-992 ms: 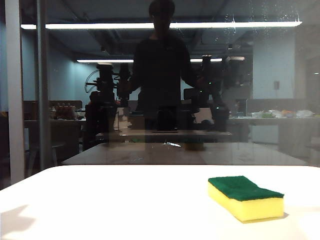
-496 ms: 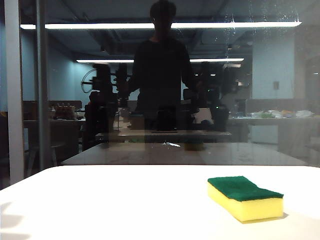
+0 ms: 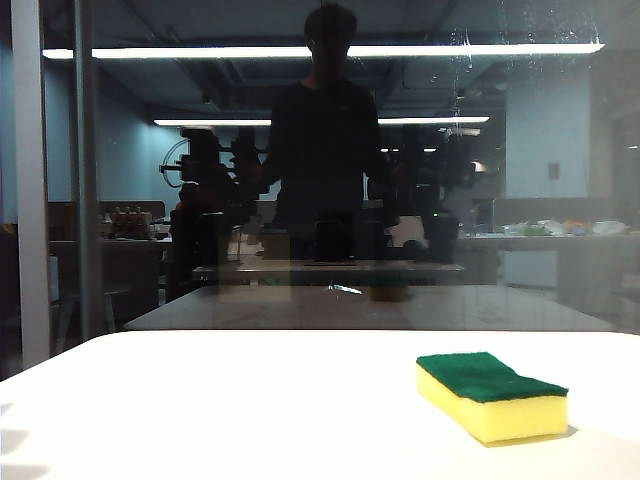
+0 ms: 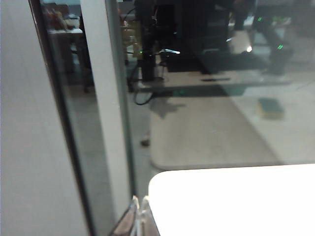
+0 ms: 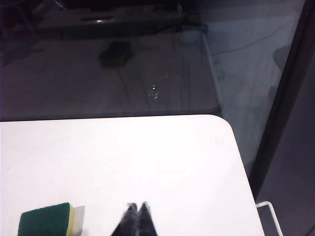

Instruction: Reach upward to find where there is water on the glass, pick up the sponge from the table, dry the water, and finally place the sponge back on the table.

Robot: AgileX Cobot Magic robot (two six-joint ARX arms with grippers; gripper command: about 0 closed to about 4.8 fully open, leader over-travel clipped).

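The yellow sponge (image 3: 490, 396) with its green scouring layer on top lies flat on the white table (image 3: 240, 400), right of centre. Behind the table stands the dark glass (image 3: 330, 200). Faint whitish water (image 3: 466, 48) speckles and streaks its upper right. Neither gripper shows directly in the exterior view. In the right wrist view my right gripper (image 5: 137, 206) is shut and empty above the table (image 5: 147, 157), a short way beside the sponge (image 5: 47, 220). My left gripper (image 4: 139, 200) is shut and empty at the table's rounded corner (image 4: 162, 179), facing the glass.
A grey vertical frame bar (image 3: 28, 180) runs down the left of the glass, and shows again as the frame bar (image 4: 106, 98) close ahead of the left gripper. A dark frame post (image 5: 283, 108) stands past the table's right corner. The glass reflects a person, arms and a room.
The arm shadow on the table's lower left corner has shrunk towards the edge. The arms reflected in the glass have shifted. The sponge has not moved.
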